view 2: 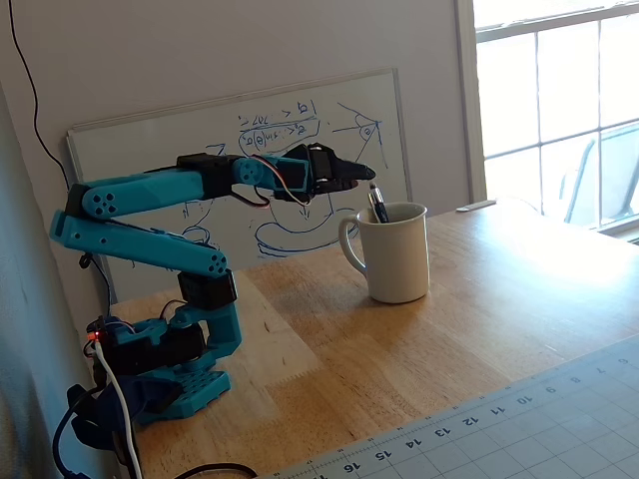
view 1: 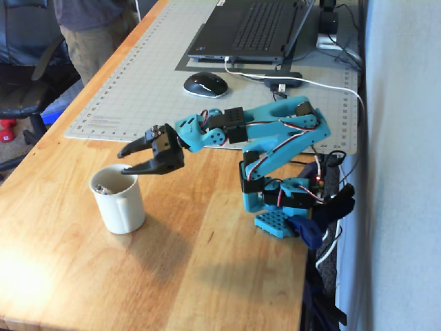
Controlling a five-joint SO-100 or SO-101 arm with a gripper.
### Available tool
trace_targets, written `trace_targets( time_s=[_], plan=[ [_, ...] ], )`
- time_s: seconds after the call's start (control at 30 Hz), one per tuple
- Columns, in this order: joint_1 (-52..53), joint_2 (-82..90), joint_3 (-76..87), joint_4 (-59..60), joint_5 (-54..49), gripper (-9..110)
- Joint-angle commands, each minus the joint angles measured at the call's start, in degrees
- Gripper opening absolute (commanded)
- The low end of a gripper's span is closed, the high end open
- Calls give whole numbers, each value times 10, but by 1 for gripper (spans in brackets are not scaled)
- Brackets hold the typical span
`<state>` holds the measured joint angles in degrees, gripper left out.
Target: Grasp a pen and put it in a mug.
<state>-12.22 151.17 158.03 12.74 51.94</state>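
Observation:
The cream-white mug stands on the wooden table, left of the arm's base; it also shows in a fixed view with its handle toward the arm. The dark pen stands inside the mug, leaning on the rim with its top sticking out. In the other fixed view only a dark bit of it shows in the mug. My gripper hovers just above the mug's rim, with its jaws apart and nothing between them. In a fixed view its tips are just above the pen's top.
A grey cutting mat carries a laptop and a mouse behind the arm. A whiteboard leans on the wall. A person and a chair stand past the table's far left edge. The arm's base sits at the table's right edge.

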Motion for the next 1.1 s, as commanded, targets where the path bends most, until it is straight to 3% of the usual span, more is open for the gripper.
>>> trace_targets(
  time_s=[0.0,0.3,0.53,0.7,1.07],
  plan=[
    [1,42,-18,109,-178,14],
    [36,117,-18,405,-488,14],
    [117,187,-8,575,-582,9],
    [141,238,8,608,-584,-1],
    [148,271,102,517,-585,3]
  ],
)
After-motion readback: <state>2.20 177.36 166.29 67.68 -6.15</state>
